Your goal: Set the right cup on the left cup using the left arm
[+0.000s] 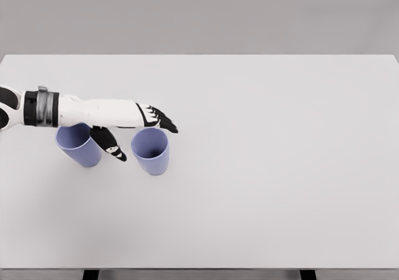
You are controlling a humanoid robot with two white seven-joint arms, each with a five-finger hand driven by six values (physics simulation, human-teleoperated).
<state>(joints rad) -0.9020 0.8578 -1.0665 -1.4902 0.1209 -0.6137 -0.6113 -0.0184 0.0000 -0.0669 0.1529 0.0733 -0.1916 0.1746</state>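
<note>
Grey backdrop, white table (262, 186) filling most of the head view. Two lilac cups are stood upright toward the table's left edge, roughly midway between its near and far edges, apart from each other — left cup (78, 145) partly covered by the forearm, right cup (150, 151) fully seen, mouth up.

Left hand (134, 124) is reached in from the left edge and held between the cups, just behind the right cup's rim. Fingers (163, 121) are extended over the far side of that rim, thumb (112, 144) dropped into the gap between the cups. Hand is spread, nothing gripped. Contact with the rim cannot be confirmed from this angle — possibly touching, possibly just above. Right arm is not seen.

Step judged in hand: closing on the right cup. To be done well:
- cup wall to be taken between thumb and fingers below the rim, not pinched at the lip
- left cup not to be knocked by forearm or thumb during closure
- cup to be lifted clear of the left cup's rim before being moved across
- axes to be lined up before lowering

No brands, labels or writing can be read on anything.
</note>
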